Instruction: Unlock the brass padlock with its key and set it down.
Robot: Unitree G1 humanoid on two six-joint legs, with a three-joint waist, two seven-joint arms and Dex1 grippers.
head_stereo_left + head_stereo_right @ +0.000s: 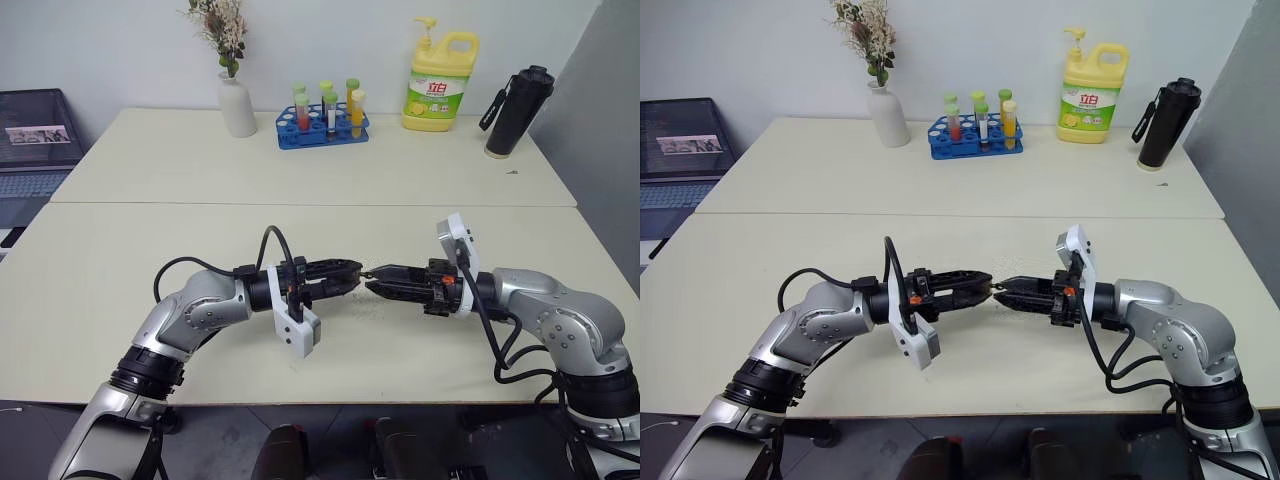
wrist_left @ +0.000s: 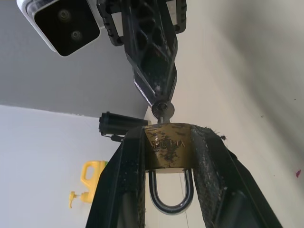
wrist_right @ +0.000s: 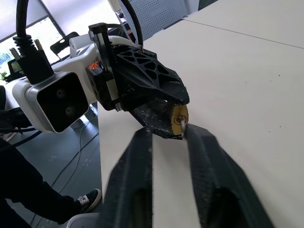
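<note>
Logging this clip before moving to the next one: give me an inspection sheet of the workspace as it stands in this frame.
Surface: two pale tables pushed together, seam across the middle.
Job's things: brass padlock clamped between the left fingers, shackle toward the wrist; key at its keyhole end, between the right fingers.
Clutter: vase of dried flowers, blue rack of tubes, yellow pump bottle, black flask, all along the far edge.
Grippers: left gripper shut on the padlock; right gripper closing on the key, tips meeting above the table.
Cables: black cables looping off both wrists.
Surroundings: laptop at far left; a person's shoe on the floor.
</note>
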